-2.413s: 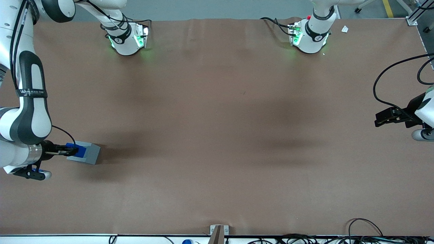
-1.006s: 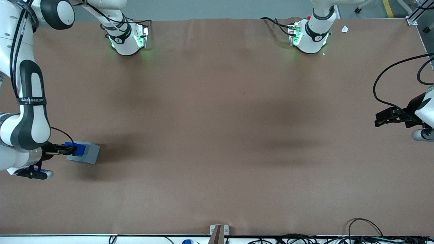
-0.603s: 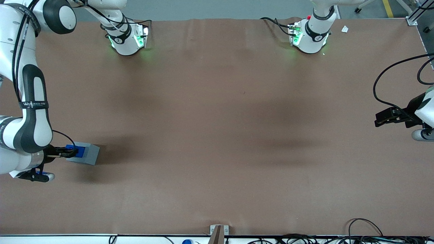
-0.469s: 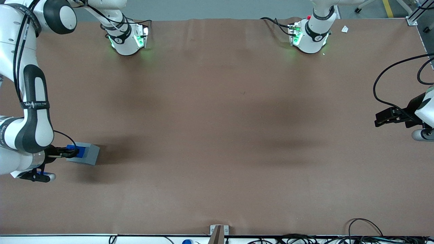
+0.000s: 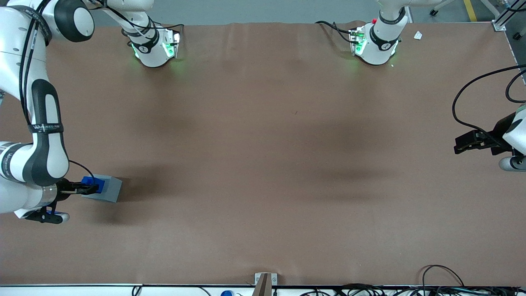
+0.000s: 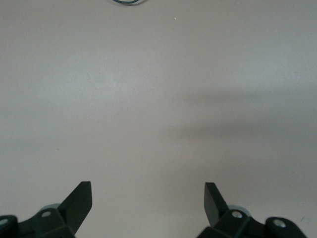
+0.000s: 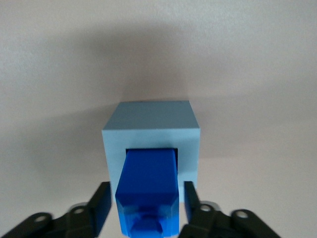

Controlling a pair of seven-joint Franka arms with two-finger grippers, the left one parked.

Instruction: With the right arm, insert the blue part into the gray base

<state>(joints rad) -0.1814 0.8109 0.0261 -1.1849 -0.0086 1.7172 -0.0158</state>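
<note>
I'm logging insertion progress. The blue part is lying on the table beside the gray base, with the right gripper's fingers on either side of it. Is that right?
Not quite. The blue part is not on the table beside the gray base; the right wrist view shows its end entering the base's square recess. The rest holds: the right gripper has a finger on either side of the part, toward the working arm's end of the table.

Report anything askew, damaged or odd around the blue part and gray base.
Nothing stands out. The blue part sits squarely lined up in the gray base recess, still standing proud of it. The gripper has its fingers either side of the part.
</note>
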